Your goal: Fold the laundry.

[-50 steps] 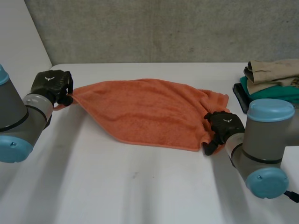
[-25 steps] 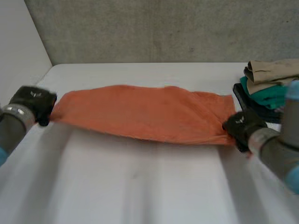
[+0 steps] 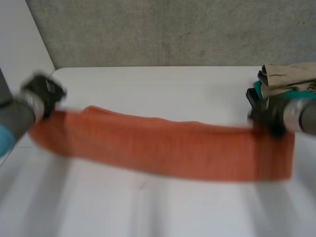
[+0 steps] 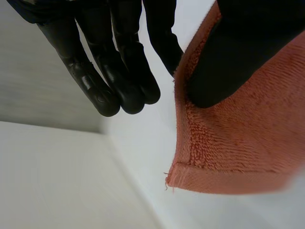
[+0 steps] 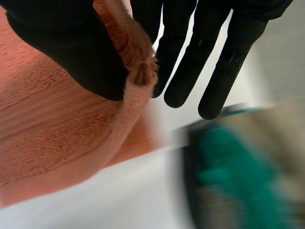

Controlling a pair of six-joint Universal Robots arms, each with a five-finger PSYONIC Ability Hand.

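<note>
White tabletop (image 3: pixel 158 212), grey wall (image 3: pixel 163 29) behind. We note the orange towel (image 3: pixel 163 148) stretched as a long band between both arms, across the tabletop's middle. Left robot hand (image 3: pixel 43 91) pinches one end's hemmed corner between thumb and a finger, other fingers straight; right robot hand (image 3: pixel 269 116) pinches the opposite end likewise. Stack of folded clothes (image 3: pixel 289 81) sits just beyond the right robot hand.

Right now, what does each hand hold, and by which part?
Both hold the orange towel: the left hand pinches it near one end corner, the right hand at the opposite end.
</note>
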